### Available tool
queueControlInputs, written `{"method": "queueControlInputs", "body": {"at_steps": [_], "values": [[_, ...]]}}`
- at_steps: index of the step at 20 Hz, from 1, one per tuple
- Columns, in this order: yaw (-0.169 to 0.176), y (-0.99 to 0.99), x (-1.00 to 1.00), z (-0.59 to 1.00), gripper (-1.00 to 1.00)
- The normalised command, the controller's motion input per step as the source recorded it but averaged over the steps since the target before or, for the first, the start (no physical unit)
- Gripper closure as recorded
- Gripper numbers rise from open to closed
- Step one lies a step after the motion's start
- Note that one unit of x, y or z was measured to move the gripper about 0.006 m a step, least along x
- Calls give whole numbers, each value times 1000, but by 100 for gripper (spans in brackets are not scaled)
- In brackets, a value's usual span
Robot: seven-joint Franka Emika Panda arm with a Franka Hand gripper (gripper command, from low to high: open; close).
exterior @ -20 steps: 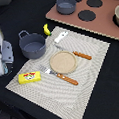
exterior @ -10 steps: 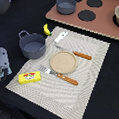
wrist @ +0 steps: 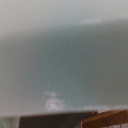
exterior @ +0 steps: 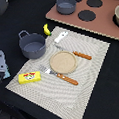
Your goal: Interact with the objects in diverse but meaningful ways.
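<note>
Pot point(exterior: 32, 45): grey-blue, upright beside mat point(exterior: 95, 72), banana point(exterior: 47, 30) just behind.
Gripper: fingers unseen; wrist view blurred, grip state can't tell, poss. v. close to a surface.

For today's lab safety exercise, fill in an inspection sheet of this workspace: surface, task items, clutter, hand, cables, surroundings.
Surface: black table with a striped placemat.
Task items: grey-blue pot off the mat's edge; banana beside it; yellow box on the mat's corner; tan plate at the mat's centre, between a knife and a fork, both orange-handled.
Clutter: none seen.
Hand: partly in view at the exterior view's left edge; wrist view is a blur.
Cables: nothing seen.
Surroundings: toy stove carrying a second pot.
</note>
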Motion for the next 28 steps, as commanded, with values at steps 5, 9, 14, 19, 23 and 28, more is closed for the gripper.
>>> {"method": "queueControlInputs", "body": {"at_steps": [5, 9, 14, 19, 23, 28], "values": [[-10, 81, 738, 1000, 100], [-12, 209, 947, 1000, 100], [0, 468, 967, 714, 100], [0, 524, 954, 599, 100], [0, 554, 934, 559, 100], [0, 553, 931, 553, 100]]}}
